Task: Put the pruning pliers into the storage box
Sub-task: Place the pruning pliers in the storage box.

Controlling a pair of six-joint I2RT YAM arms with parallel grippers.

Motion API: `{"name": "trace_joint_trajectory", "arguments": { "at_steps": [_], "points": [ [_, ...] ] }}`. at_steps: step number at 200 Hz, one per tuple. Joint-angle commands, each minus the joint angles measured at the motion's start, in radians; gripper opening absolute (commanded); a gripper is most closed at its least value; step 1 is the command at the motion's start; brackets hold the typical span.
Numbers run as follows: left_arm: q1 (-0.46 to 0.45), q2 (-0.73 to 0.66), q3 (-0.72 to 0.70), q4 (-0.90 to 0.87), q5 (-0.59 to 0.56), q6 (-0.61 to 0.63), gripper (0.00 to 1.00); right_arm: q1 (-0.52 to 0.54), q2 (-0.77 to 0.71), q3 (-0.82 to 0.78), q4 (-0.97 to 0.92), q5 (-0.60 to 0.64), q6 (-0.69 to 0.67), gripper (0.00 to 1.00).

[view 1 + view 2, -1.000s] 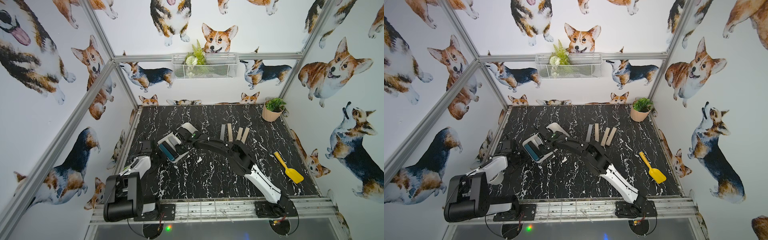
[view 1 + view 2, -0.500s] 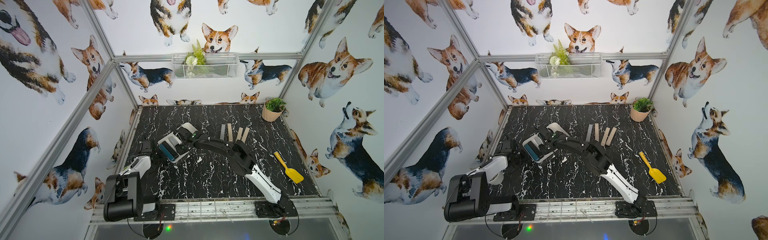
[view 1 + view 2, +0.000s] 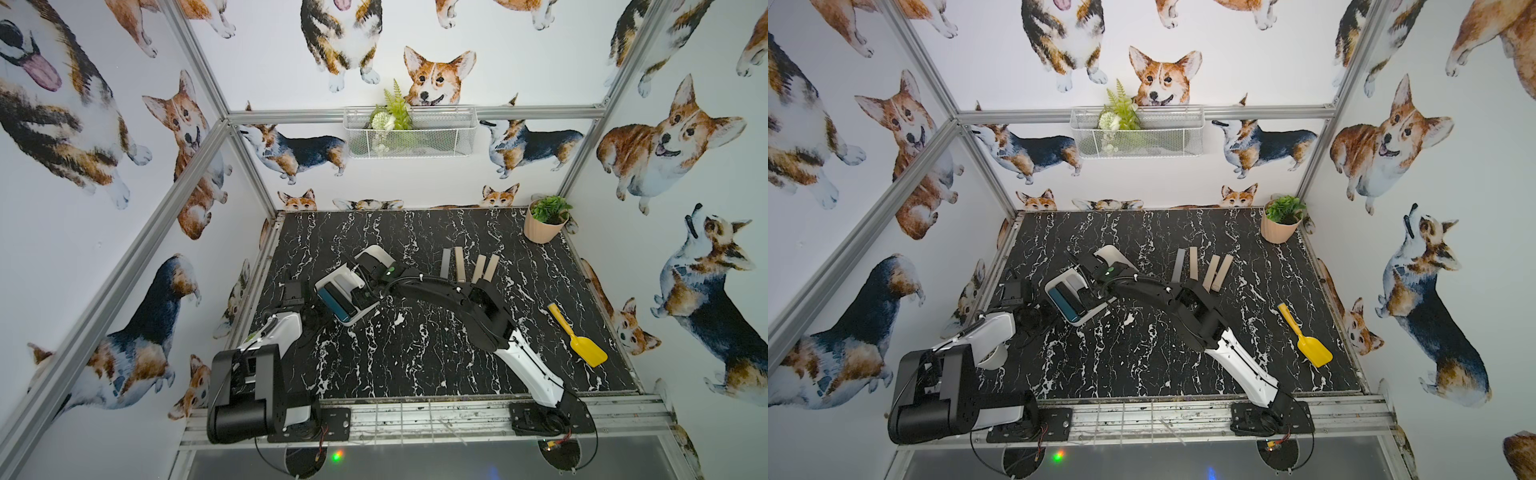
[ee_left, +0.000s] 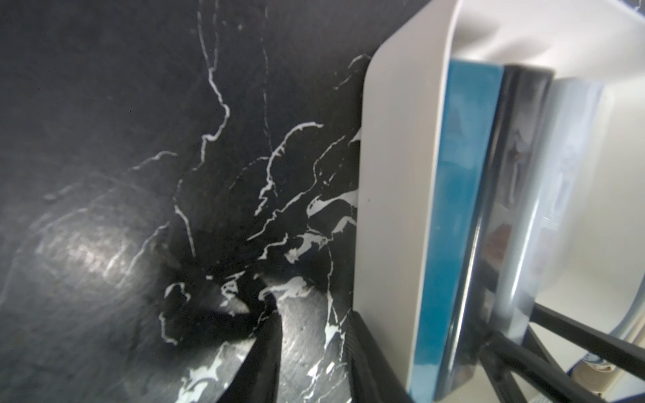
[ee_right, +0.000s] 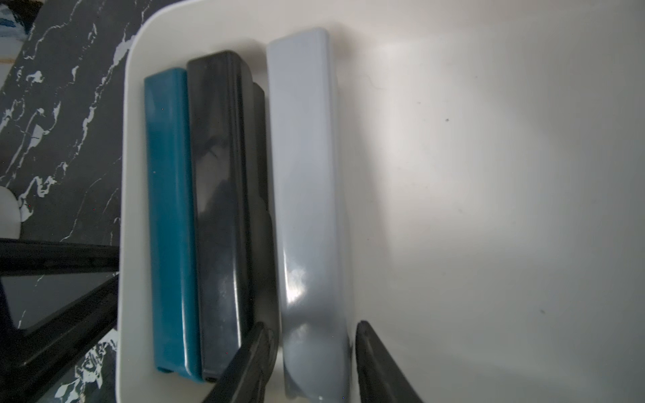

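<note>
With its jaws apart astride the grey bar (image 5: 307, 209) lying in the storage box (image 5: 488, 174), the right tool (image 5: 314, 326) should rise straight up so neither finger drags it.

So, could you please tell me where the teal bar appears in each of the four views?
In a top view: the teal bar lies left of centre, in the storage box.
In a top view: teal bar, same place.
Left wrist: teal bar, between the box rim and the black bar.
Right wrist: teal bar, likewise between rim and black bar.
Shared landmark: the black bar right beside it.
</note>
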Motion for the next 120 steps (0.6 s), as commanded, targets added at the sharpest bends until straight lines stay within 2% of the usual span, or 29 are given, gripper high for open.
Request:
{"name": "trace_joint_trajectory", "arguments": {
  "at_steps": [1, 54, 120],
  "points": [
    [0.001, -0.002, -0.007, -0.011, -0.002, -0.001, 0.35, 0.005, -0.026, -0.02, 0.05, -0.019, -0.002, 0.44],
    [0.0, 0.001, -0.004, -0.011, 0.002, -0.005, 0.35, 0.004, -0.055, -0.049, 0.078, -0.018, -0.01, 0.43],
    [0.0, -0.002, -0.001, -0.014, 0.003, -0.003, 0.35, -0.003, -0.054, -0.033, 0.072, 0.019, -0.021, 0.3]
  ]
}}
